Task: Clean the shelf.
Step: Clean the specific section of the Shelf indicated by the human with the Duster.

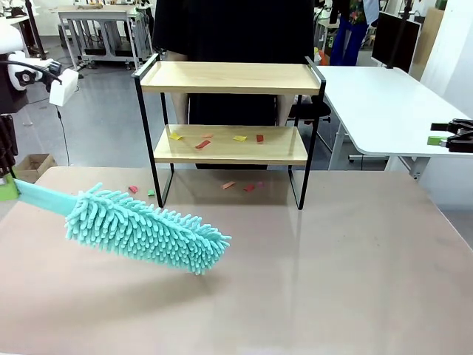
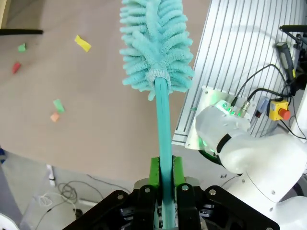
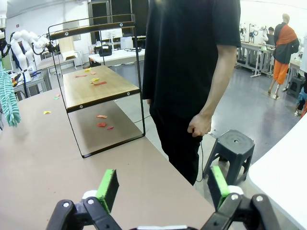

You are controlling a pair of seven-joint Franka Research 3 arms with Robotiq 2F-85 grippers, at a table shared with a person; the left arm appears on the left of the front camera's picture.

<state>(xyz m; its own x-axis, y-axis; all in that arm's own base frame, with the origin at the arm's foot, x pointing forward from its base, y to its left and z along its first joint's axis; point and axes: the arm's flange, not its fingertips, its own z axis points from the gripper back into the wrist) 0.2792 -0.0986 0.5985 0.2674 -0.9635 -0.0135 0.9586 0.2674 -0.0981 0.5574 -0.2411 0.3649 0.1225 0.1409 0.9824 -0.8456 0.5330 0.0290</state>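
Shelf (image 1: 230, 77): thin black frame, 2 light wooden boards, standing upright at the far middle of the tabletop (image 1: 332, 281) with its feet on the surface; in the right wrist view it stands side-on (image 3: 110, 88). Top board bare. Lower board carries small yellow and red paper scraps (image 1: 202, 144), spread along its length. More scraps (image 1: 229, 185) lie on the tabletop under the shelf, and a red and a green one lie just beside its left front leg. Duster (image 1: 148, 229): shaggy teal head on a flat teal handle, head over the near left of the tabletop, well apart from the shelf, tilted down toward the middle with its shadow below it; in the left wrist view the head (image 2: 156, 43) points away along the fingers, with loose scraps off to its left. Left tool (image 1: 6, 186): at the left edge of the tabletop, green pads clamped on the end of the duster handle (image 2: 166, 172). Right tool (image 1: 442, 134): at the right edge, off to the side of the shelf, jaws wide apart with nothing between them (image 3: 163, 189). Person (image 1: 233, 29): in a dark top, standing behind the shelf at the far side, one hand (image 3: 199, 127) hanging loose. Stool (image 3: 232, 146): grey, on the floor near the person.
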